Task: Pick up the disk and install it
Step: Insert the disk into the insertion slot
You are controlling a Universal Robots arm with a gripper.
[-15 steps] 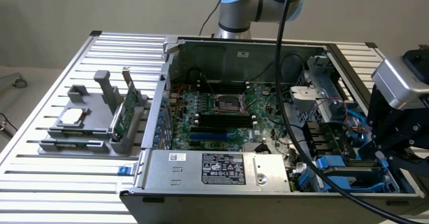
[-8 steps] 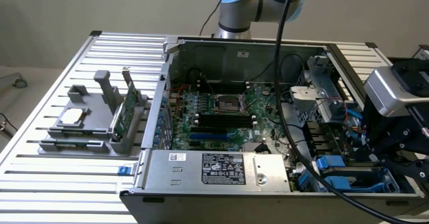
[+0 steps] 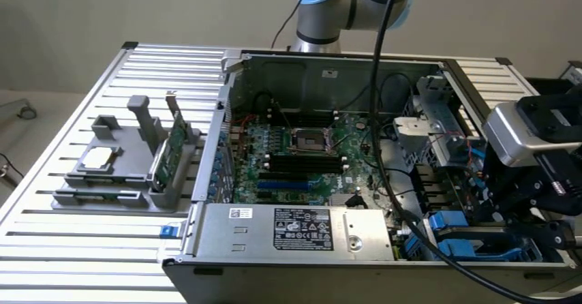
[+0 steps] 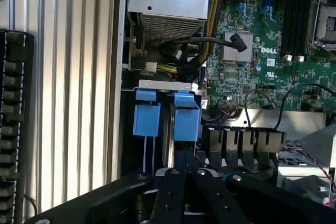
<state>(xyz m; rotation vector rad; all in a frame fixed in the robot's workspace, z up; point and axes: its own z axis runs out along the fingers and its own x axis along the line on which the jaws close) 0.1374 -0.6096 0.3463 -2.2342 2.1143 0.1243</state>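
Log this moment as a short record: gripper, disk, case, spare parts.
gripper: above the drive bay at the case's corner, lined up with the blue carriers
disk: blue carrier nearest the gripper, in the bay; it is not gripped
second blue carrier: beside it
computer case: open, motherboard exposed
grey fixture: on the table, to the exterior view's left of the case, holding a green circuit card and a silver chip
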